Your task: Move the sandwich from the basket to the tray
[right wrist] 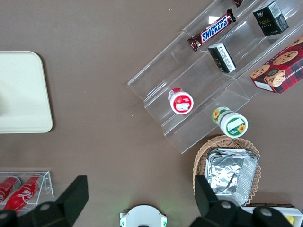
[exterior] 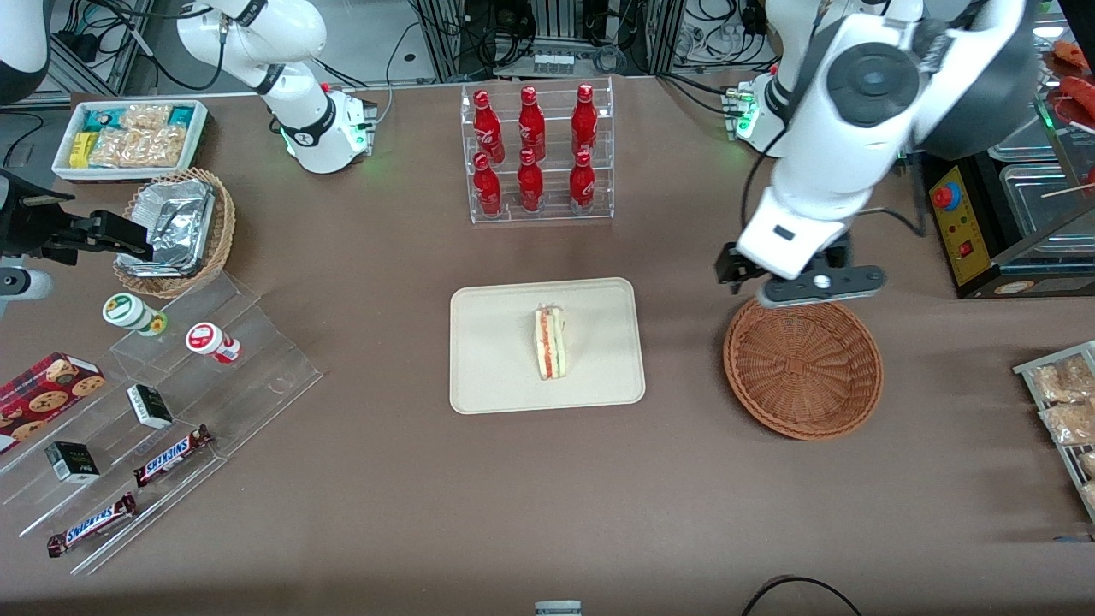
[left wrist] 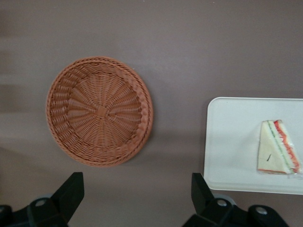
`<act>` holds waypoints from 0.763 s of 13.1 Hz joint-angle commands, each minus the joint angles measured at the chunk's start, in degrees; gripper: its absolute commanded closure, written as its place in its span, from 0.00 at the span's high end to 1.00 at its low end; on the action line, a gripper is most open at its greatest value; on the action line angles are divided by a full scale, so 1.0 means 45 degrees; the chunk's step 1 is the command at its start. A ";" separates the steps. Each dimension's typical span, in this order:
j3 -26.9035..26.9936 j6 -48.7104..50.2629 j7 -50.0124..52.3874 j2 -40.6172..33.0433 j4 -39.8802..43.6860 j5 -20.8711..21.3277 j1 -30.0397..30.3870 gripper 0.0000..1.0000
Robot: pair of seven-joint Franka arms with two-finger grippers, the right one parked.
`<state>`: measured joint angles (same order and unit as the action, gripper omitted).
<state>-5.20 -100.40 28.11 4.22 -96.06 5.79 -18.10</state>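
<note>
With the sandwich [exterior: 549, 343] lying on the tray [exterior: 488, 376] and the basket [exterior: 802, 368] empty, the gripper [left wrist: 137, 201], fingers wide and empty, need only lift clear.

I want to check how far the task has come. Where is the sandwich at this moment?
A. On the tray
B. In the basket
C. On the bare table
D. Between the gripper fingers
A: the sandwich lies on the tray, the basket holds nothing, and the gripper hangs open and empty above the table beside the basket.
</note>
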 commanded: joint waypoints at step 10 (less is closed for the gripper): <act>-0.0114 0.1237 -0.5577 -0.1797 -0.0568 -0.0895 0.3413 1.00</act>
<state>-5.13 -95.57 7.56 -1.73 -97.26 3.24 -6.21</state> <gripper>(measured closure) 0.000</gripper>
